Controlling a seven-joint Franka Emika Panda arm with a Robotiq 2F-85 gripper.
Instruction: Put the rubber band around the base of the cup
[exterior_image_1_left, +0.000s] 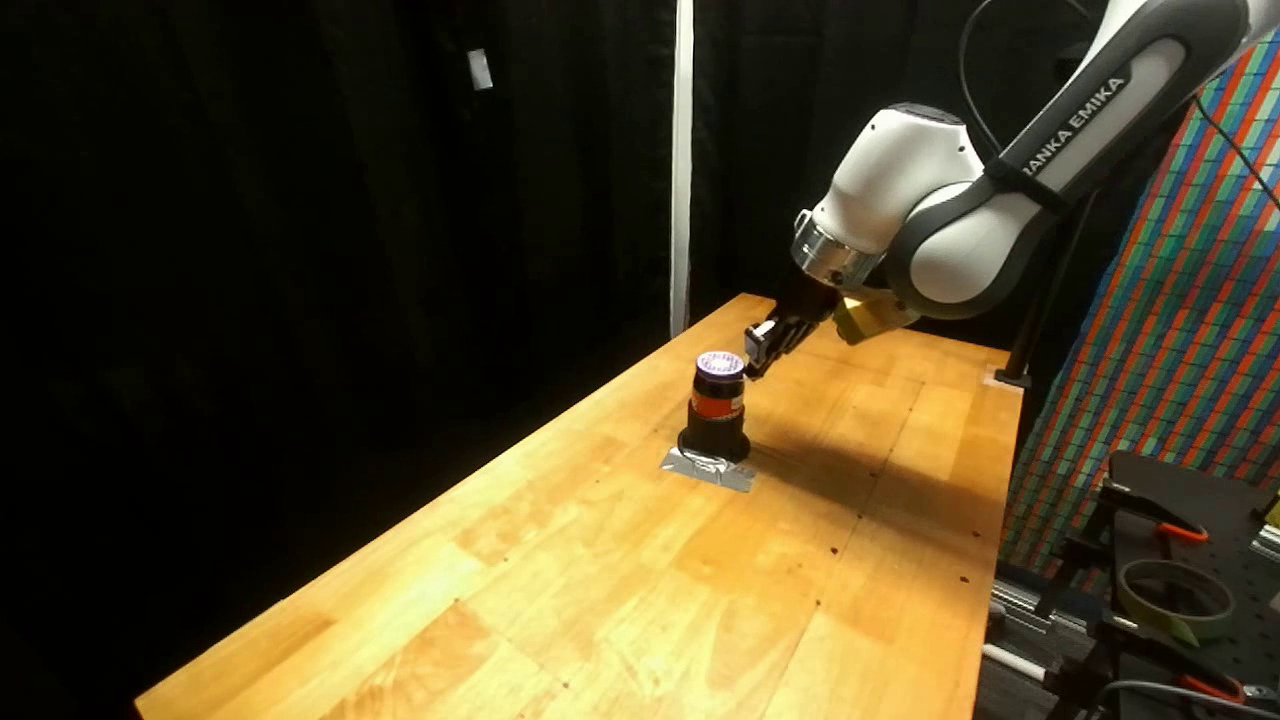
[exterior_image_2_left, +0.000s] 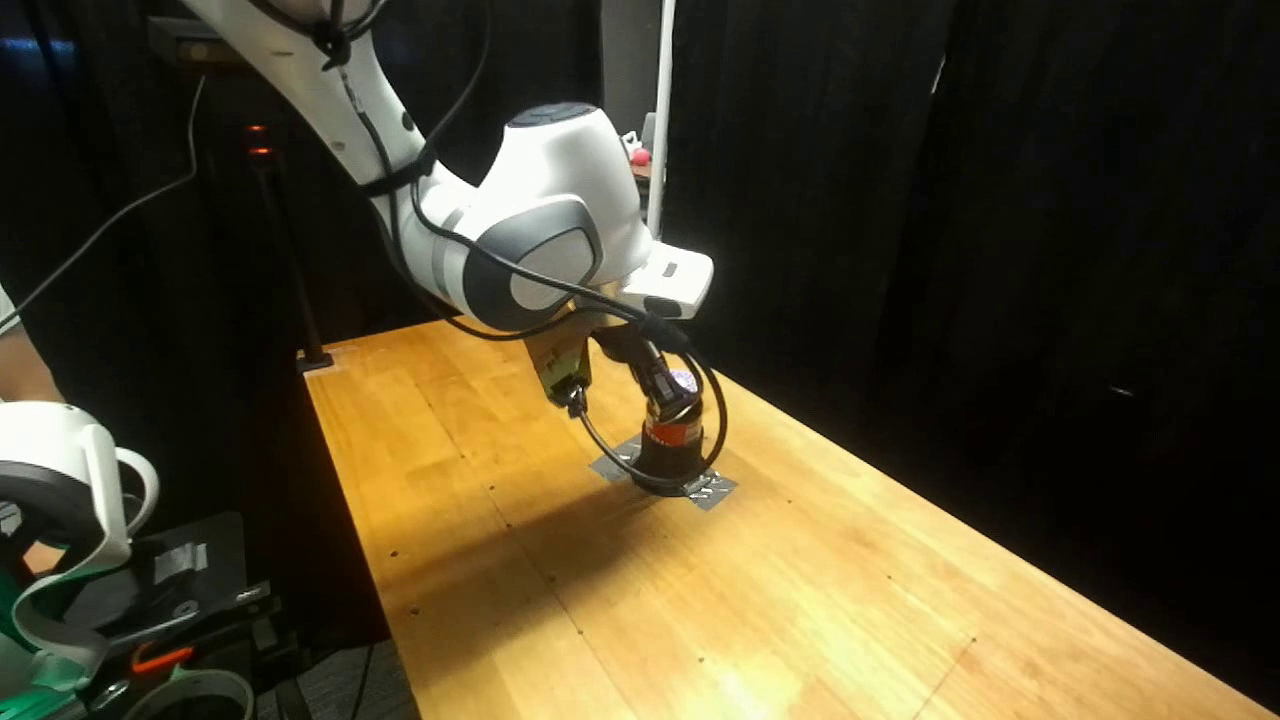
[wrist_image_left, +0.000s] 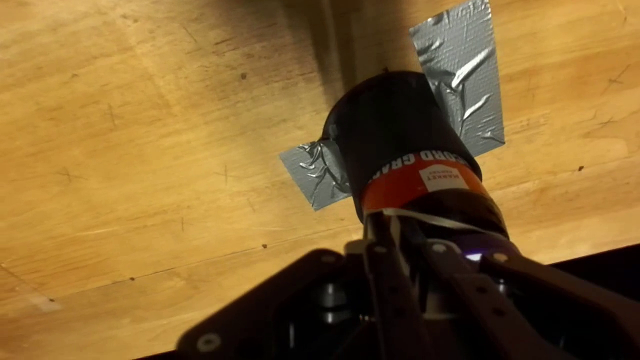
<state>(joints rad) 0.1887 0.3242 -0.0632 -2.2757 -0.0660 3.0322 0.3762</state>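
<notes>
Far left in an exterior view, black curtain (exterior_image_1_left: 350, 250); then a pale pole (exterior_image_1_left: 682, 150). Next, standing upright on the wooden surface (exterior_image_1_left: 620, 580), the dark cup (exterior_image_1_left: 717, 405) with orange around its middle, silver tape (exterior_image_1_left: 732, 479) at its foot. Just right of its top, jaws clamped together on the pale band (wrist_image_left: 445, 221); in the wrist view, running from their tips across the cup's upper part, above the orange. Whether right round it, cannot tell. Farther right, the white arm (exterior_image_1_left: 890, 180), then checkered, many-coloured cloth (exterior_image_1_left: 1150, 330) and, lowest, a roll (exterior_image_1_left: 1205, 628).
</notes>
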